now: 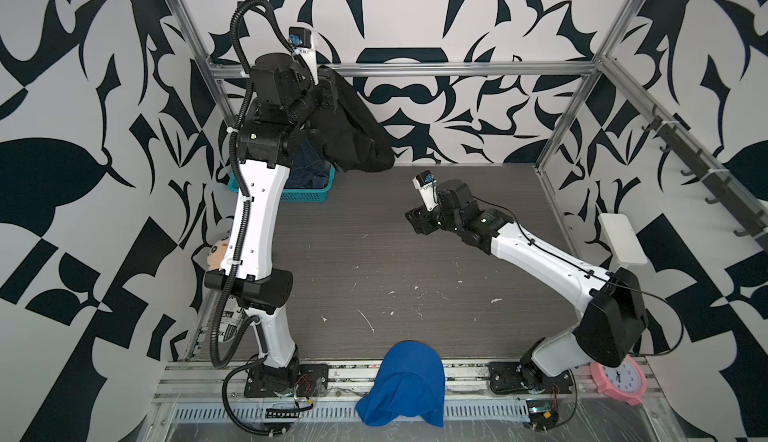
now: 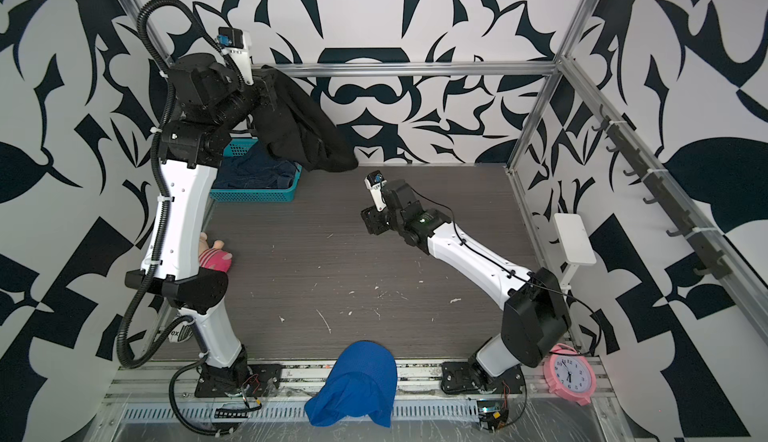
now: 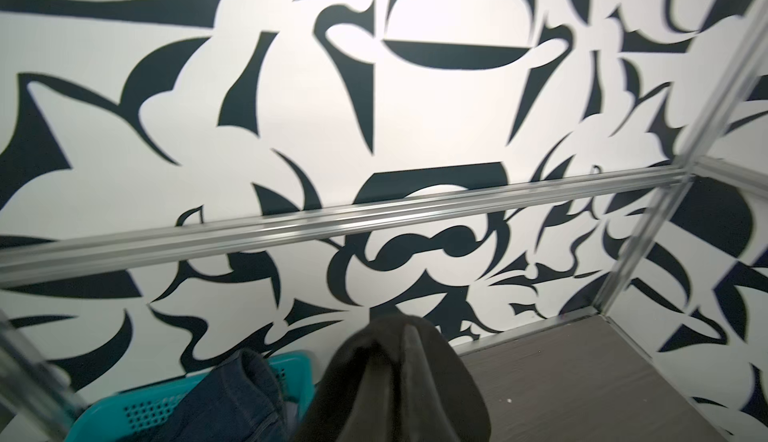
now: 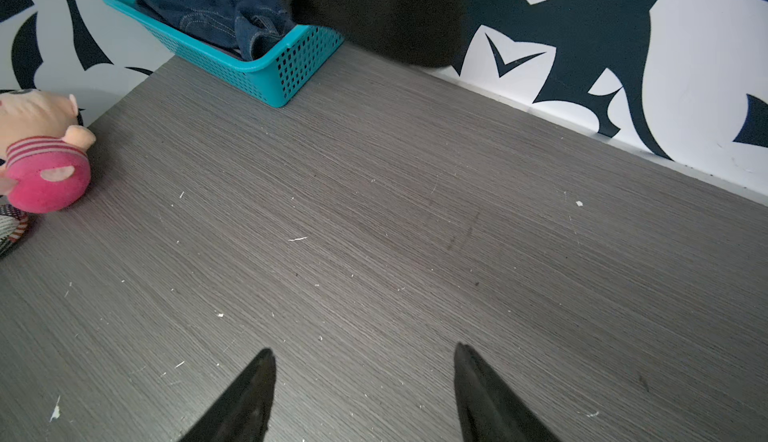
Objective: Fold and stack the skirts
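My left gripper (image 1: 329,86) is raised high at the back left, shut on the black skirt (image 1: 357,132), which hangs down from it in front of the patterned wall. In the left wrist view the black skirt (image 3: 399,386) drapes over the jaws and hides them. The dark blue denim skirt (image 1: 309,170) lies bunched in the teal basket (image 1: 307,197) under the left arm, and the right wrist view shows the denim skirt (image 4: 216,7) as well. My right gripper (image 1: 413,221) hovers low over the middle of the table, open, with only bare tabletop between its fingers (image 4: 257,381).
A bright blue cap hangs over the front rail. A pink plush pig (image 2: 214,253) lies at the table's left edge. A pink clock (image 1: 619,379) and a white stand (image 1: 621,238) are on the right. An aluminium rail (image 1: 457,69) crosses the back.
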Tool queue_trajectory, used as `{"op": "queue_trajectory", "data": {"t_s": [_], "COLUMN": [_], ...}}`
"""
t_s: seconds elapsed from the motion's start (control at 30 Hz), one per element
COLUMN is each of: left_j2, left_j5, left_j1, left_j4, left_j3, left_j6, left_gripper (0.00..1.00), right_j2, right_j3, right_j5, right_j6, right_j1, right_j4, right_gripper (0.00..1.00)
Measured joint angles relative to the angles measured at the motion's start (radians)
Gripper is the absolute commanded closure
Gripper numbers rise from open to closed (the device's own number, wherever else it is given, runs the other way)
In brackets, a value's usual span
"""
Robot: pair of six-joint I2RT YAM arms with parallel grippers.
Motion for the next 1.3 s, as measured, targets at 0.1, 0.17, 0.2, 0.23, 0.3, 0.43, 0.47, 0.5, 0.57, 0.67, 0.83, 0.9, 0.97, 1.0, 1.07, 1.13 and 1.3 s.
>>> {"op": "queue_trajectory", "data": {"t_s": [0.1, 0.17, 0.2, 0.23, 0.3, 0.43, 0.47, 0.5, 0.57, 0.67, 0.83, 0.9, 0.97, 1.0, 1.07, 1.13, 1.3], "left_j2": [-0.085, -0.149, -0.178, -0.201, -0.244, -0.280, -0.283, -0.286, -0.288, -0.288, -0.309, -0.330, -0.349, -0.356, -0.363, -0.364, -0.343], "left_j5": [-0.014, -0.023, -0.027, -0.032, -0.042, -0.044, -0.045, -0.044, -0.041, -0.035, -0.030, -0.031, -0.033, -0.033, -0.033, -0.031, -0.025], "left_j1": [-0.064, -0.103, -0.122, -0.137, -0.170, -0.228, -0.245, -0.261, -0.290, -0.325, -0.341, -0.341, -0.341, -0.341, -0.341, -0.341, -0.351], "left_j4": [0.045, 0.089, 0.112, 0.132, 0.180, 0.248, 0.267, 0.286, 0.316, 0.344, 0.396, 0.414, 0.432, 0.440, 0.452, 0.463, 0.470], "left_j3": [-0.122, -0.244, -0.309, -0.368, -0.509, -0.745, -0.805, -0.861, -0.957, -1.065, -1.146, -1.149, -1.143, -1.136, -1.118, -1.102, -1.096], "left_j6": [0.008, 0.010, 0.010, 0.008, -0.006, -0.042, -0.052, -0.060, -0.075, -0.105, -0.144, -0.152, -0.156, -0.156, -0.157, -0.160, -0.164], "left_gripper": [1.00, 1.00, 1.00, 1.00, 1.00, 1.00, 1.00, 1.00, 1.00, 1.00, 1.00, 1.00, 1.00, 1.00, 1.00, 1.00, 1.00], "right_j2": [-0.042, -0.090, -0.117, -0.144, -0.207, -0.329, -0.354, -0.376, -0.402, -0.414, -0.411, -0.400, -0.381, -0.368, -0.342, -0.312, -0.253], "right_j3": [-0.050, -0.095, -0.120, -0.142, -0.198, -0.304, -0.325, -0.343, -0.367, -0.390, -0.428, -0.436, -0.439, -0.441, -0.445, -0.445, -0.450], "right_j5": [0.029, 0.051, 0.064, 0.077, 0.105, 0.134, 0.136, 0.138, 0.140, 0.140, 0.089, 0.013, -0.072, -0.118, -0.190, -0.243, -0.317], "right_j6": [0.000, -0.001, -0.001, -0.002, -0.004, -0.004, -0.005, -0.005, -0.005, -0.006, -0.007, -0.007, -0.004, 0.000, 0.014, 0.035, 0.082], "right_j1": [0.000, 0.000, 0.000, 0.000, -0.001, -0.019, -0.027, -0.037, -0.051, -0.067, -0.071, -0.073, -0.076, -0.076, -0.076, -0.075, -0.074], "right_j4": [0.028, 0.043, 0.058, 0.067, 0.104, 0.151, 0.159, 0.164, 0.165, 0.170, 0.176, 0.194, 0.221, 0.240, 0.279, 0.309, 0.362], "right_gripper": [0.29, 0.29, 0.29, 0.29, 0.29, 0.29, 0.29, 0.29, 0.29, 0.29, 0.29, 0.29, 0.28, 0.28, 0.28, 0.28, 0.28]}}
